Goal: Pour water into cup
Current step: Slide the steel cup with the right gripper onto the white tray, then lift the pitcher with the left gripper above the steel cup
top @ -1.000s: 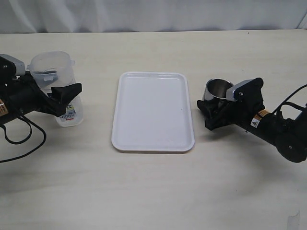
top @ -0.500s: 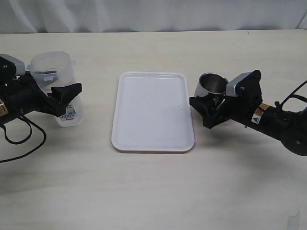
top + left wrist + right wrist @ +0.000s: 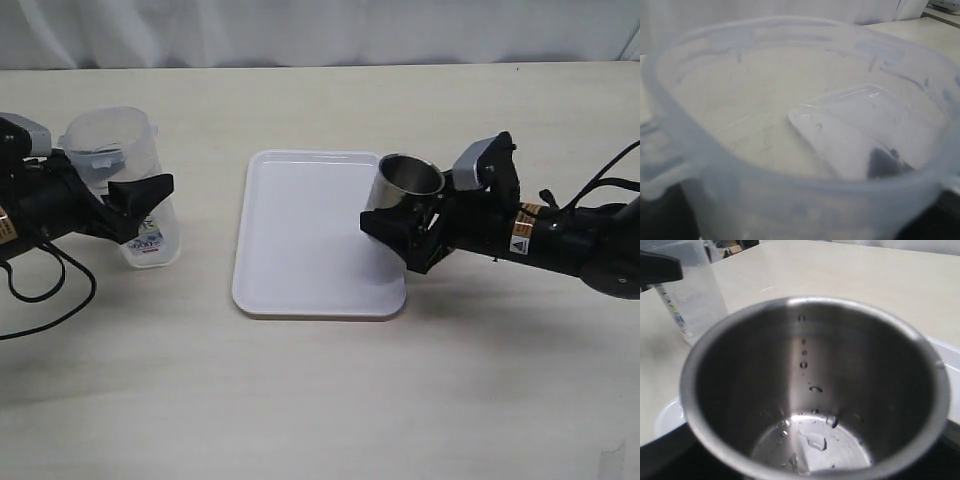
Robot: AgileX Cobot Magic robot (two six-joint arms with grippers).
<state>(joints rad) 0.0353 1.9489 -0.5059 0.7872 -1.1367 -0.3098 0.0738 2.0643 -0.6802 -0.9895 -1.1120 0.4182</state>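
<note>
Pale bench point(image 3: 320, 400): your right jaws clasp the steel cup point(image 3: 405, 190) upright; the plastic container point(image 3: 105, 140), gripped in your left jaws, stands well apart across the tray point(image 3: 300, 240).

Shiny steel cup point(image 3: 400, 190), translucent plastic container point(image 3: 110, 145), glossy white tray point(image 3: 300, 240), matt pale tabletop point(image 3: 320, 400)

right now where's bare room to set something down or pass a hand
The tray is bare across its left and middle. Open table lies between the plastic container and the tray, and all along the near side in the exterior view. Crowded: the tray's right edge, where the right gripper holds the cup, and around the left gripper on the container.
</note>
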